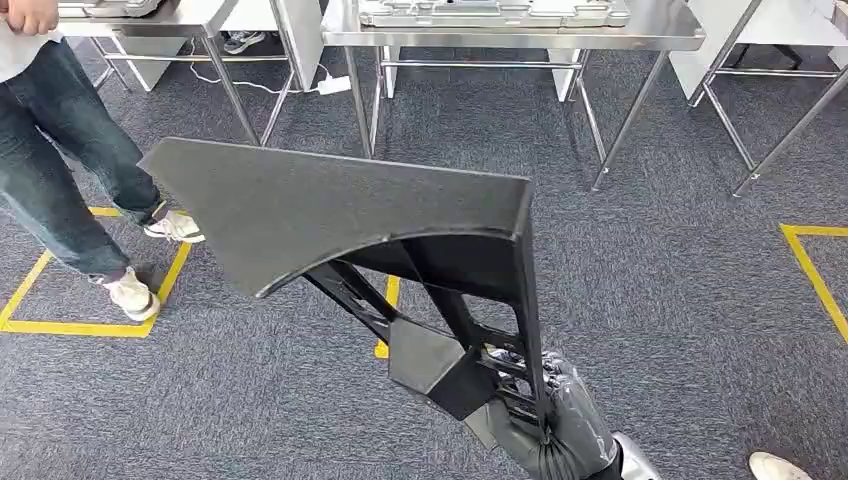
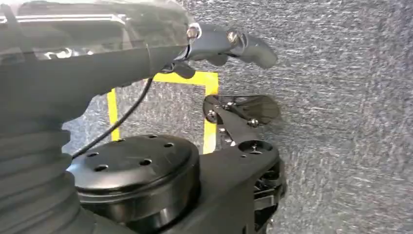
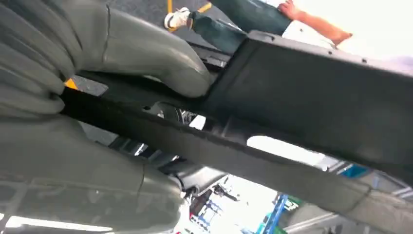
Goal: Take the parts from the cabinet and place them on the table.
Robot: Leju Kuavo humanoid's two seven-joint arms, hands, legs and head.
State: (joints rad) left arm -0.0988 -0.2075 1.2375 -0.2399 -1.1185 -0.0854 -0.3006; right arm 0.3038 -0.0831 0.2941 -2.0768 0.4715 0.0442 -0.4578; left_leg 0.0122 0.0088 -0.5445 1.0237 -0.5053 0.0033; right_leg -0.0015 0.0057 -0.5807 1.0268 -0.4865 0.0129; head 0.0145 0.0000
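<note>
Head view has the right hand [image 1: 545,415] down at the near edge, a bit right of centre, wrapped in a clear plastic cover and clamped on the lower end of a big black part [image 1: 340,215]. The part is held up in the air over the grey carpet [image 1: 650,300], with its wide flat panel fanning out to the left and far side and a frame of struts running back down to the hand. In the right wrist view you can see the thick grey thumb [image 3: 146,53] pressing on one side of a black bar of the part [image 3: 302,92] with the rest of the hand on the other side, so it's a proper grip. The left hand [image 2: 229,44] hangs over the carpet in the left wrist view, its fingers curled in a little, but it's open; nothing is in it. On the far side there's a steel table [image 1: 520,35] with a grey tray [image 1: 495,12] on it, well apart from the part. A person in jeans [image 1: 60,150] stands at far left by some yellow floor tape [image 1: 90,325], and another white shoe [image 1: 778,466] pokes in at the near right corner.
</note>
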